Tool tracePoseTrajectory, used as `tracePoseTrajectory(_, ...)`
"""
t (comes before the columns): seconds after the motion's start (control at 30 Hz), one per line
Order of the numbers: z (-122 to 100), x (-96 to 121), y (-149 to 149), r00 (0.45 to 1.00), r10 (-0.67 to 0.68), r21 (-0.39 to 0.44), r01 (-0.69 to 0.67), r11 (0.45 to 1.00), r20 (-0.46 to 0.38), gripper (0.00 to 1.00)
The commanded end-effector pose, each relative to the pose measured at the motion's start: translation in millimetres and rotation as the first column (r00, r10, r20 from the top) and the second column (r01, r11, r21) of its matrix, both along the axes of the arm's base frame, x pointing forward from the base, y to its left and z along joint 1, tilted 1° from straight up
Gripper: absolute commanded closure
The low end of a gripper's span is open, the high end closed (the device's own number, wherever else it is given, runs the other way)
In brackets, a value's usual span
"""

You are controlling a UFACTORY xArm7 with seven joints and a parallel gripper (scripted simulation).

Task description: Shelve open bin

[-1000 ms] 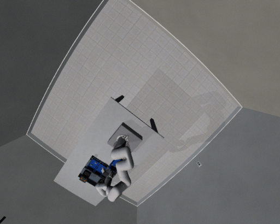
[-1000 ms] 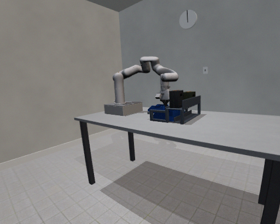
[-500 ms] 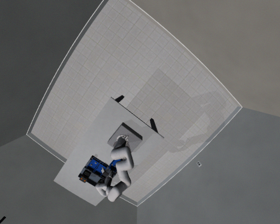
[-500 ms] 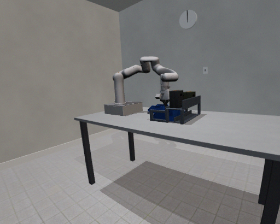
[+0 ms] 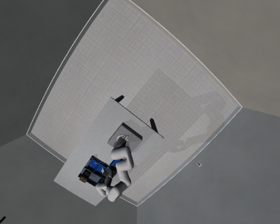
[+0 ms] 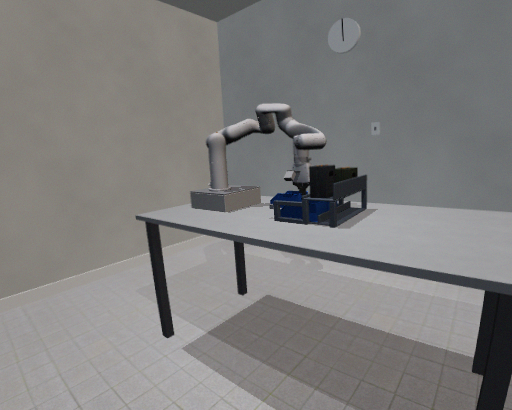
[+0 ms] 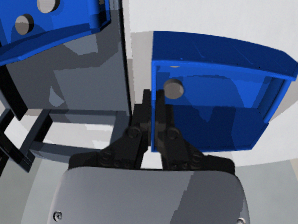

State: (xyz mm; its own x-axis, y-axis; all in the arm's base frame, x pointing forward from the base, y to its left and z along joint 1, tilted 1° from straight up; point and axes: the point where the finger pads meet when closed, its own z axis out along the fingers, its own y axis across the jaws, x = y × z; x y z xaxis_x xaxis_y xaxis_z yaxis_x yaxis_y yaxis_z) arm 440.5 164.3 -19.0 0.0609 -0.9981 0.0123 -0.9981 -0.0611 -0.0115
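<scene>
The loose blue bin (image 5: 115, 163) (image 6: 284, 198) (image 7: 220, 127) is beside the shelf, its wide blue end away from the gripper in the wrist view. A round grey-brown part (image 7: 174, 89) shows inside it. My gripper (image 7: 153, 102) (image 6: 303, 192) is shut on the bin's side wall nearest the shelf, one finger on each side of the thin wall. I cannot tell any gap under the bin. The dark grey shelf (image 6: 350, 187) (image 7: 95, 85) has bare floor showing between a blue shelf bin (image 7: 65, 14) (image 5: 93, 163) and the gripper's side. The gripper's tips are hidden in the top view.
Dark boxes (image 6: 322, 181) (image 5: 86, 174) stand high on the shelf's rear. Shelf frame bars (image 7: 75, 117) lie close left of the fingers. The arm's grey base block (image 6: 208, 200) (image 5: 133, 136) stands on the table (image 6: 408, 235).
</scene>
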Motion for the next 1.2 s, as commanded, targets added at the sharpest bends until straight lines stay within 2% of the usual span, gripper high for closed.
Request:
tracePoseTrajectory(0.0, 1.6, 1.1, 0.1, 1.0, 0.0, 0.001, 0.0, 1.0, 0.003, 1.0)
tracePoseTrajectory(1.17, 9.6, 1.0, 0.2, 1.0, 0.0, 0.001, 0.0, 1.0, 0.003, 1.0)
